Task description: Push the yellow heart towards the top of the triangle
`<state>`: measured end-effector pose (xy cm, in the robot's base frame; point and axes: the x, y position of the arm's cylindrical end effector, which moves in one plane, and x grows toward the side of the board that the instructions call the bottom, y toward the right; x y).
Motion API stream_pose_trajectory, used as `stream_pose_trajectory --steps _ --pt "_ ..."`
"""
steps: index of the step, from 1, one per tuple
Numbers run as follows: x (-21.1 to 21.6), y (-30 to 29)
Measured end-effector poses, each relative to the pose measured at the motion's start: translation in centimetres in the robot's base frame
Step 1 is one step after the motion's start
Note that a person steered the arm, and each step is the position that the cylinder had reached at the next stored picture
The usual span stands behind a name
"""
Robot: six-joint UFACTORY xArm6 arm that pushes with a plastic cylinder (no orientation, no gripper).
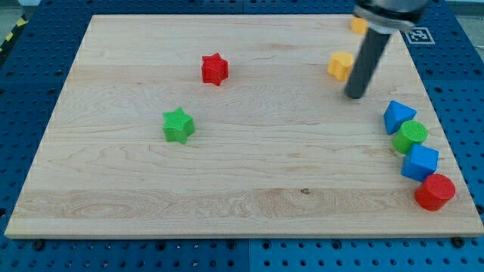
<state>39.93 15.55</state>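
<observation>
Pale wooden board point(227, 174) on blue pegboard table point(30, 83), my tip point(354, 96) just below-right of yellow heart point(340, 66), blue triangle point(398, 116) lower right, rod only, no jaws

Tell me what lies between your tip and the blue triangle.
Nothing: in the camera view, only bare wood lies between my tip and the blue triangle. The yellow heart sits on the tip's other side, toward the view's upper left.
</observation>
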Motion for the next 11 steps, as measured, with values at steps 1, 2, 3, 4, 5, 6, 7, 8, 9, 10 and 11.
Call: stream_pose_trajectory --steps 1,2,3,4,5,6,7,8,9,10,11 --pt "-2.6 -3.1" --pt "-6.7 -3.6" --pt "-6.9 -3.6" --pt "-7.7 -3.6" --pt "-8.6 -3.6" --pt "-8.6 -3.3" --pt "-7.9 -2.0" --pt "-6.3 -0.8" --pt "-5.8 0.8" --pt "-5.7 1.7" --pt "-5.7 3.1"
